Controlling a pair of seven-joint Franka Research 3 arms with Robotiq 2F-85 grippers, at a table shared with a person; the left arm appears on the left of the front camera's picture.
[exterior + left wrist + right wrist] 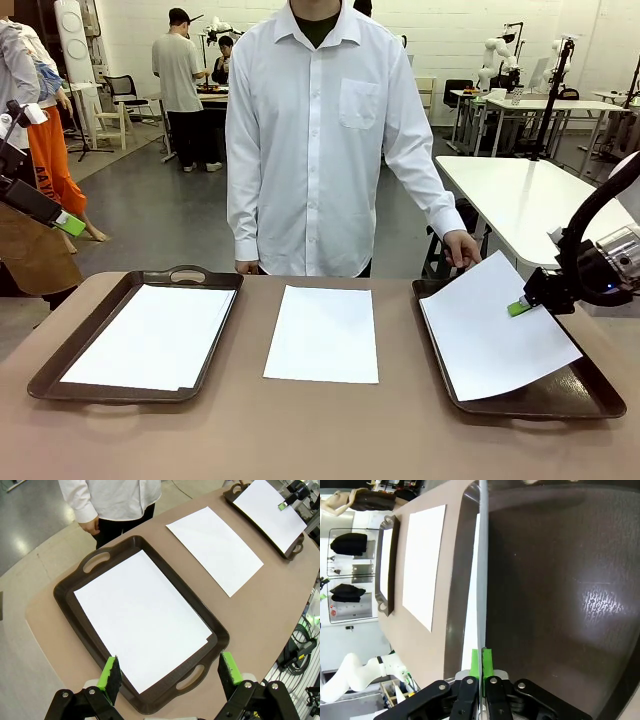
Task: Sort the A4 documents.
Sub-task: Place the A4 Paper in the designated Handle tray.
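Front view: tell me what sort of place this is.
Most likely a robotics lab or open workshop hall: a bare grey floor, white work tables, a black equipment stand and people at work farther back.

**Inspector:** Surfaces and fixtures?

**Assistant:** One tan-brown, round-cornered tabletop [320, 440] spans the lower frame. Two dark brown rectangular trays with cut-out handles sit on it, one at lower left [188, 272] and one at lower right [590, 398], well apart.

**Inspector:** Persons?

**Assistant:** One in a white buttoned long-sleeved shirt [320, 130] stands at upper centre, at the table's far edge. Another in a grey T-shirt and black cap [178, 70] stands at upper left, farther off. A white-topped table [530, 200] stands at mid right.
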